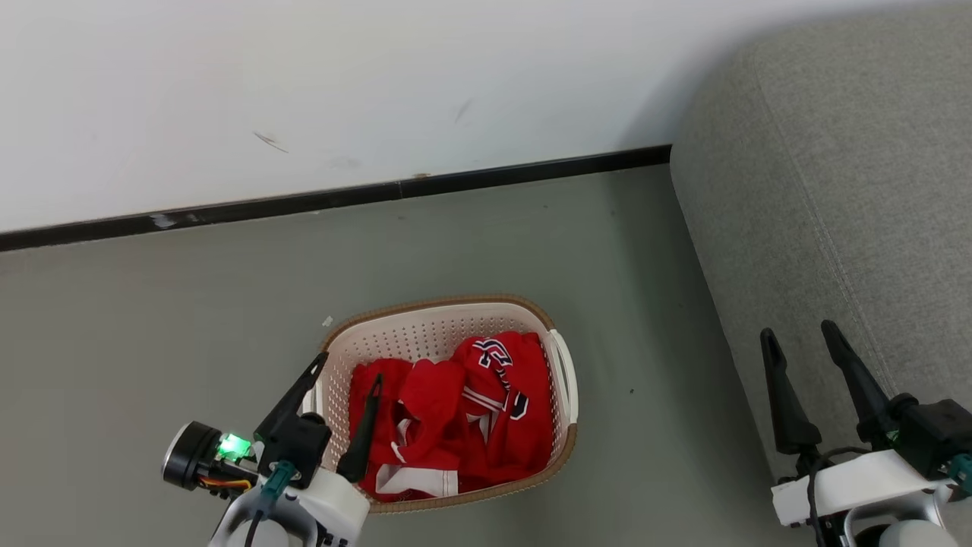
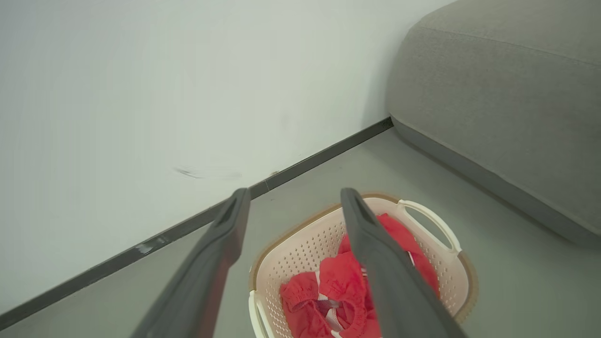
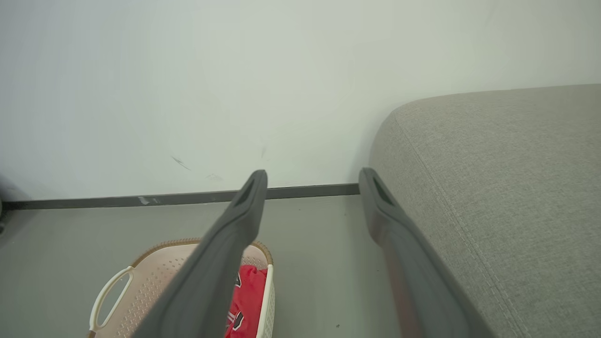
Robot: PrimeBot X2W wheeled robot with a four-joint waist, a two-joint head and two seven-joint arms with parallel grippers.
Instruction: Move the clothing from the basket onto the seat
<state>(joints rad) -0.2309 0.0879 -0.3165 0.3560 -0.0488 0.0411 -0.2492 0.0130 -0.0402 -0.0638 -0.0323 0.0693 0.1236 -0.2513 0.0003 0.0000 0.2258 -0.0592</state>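
The clothing [image 1: 456,410] was heaped inside the basket [image 1: 425,334], which was set on the grey floor [image 1: 152,342] near the seat [image 1: 835,190]. The left gripper [image 1: 351,367] was held at the basket's left side, fingers spread and empty. The right gripper [image 1: 797,329] was likewise spread and empty, seen against the seat's edge.

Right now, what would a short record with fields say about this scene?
basket: oval, cream perforated plastic, brown rim, on the grey floor
clothing: bright red soft garments with white stripes, heaped in the basket
seat: large grey fabric sofa, right of the basket
left gripper: open, empty, over the basket's left side
right gripper: open, empty, by the seat
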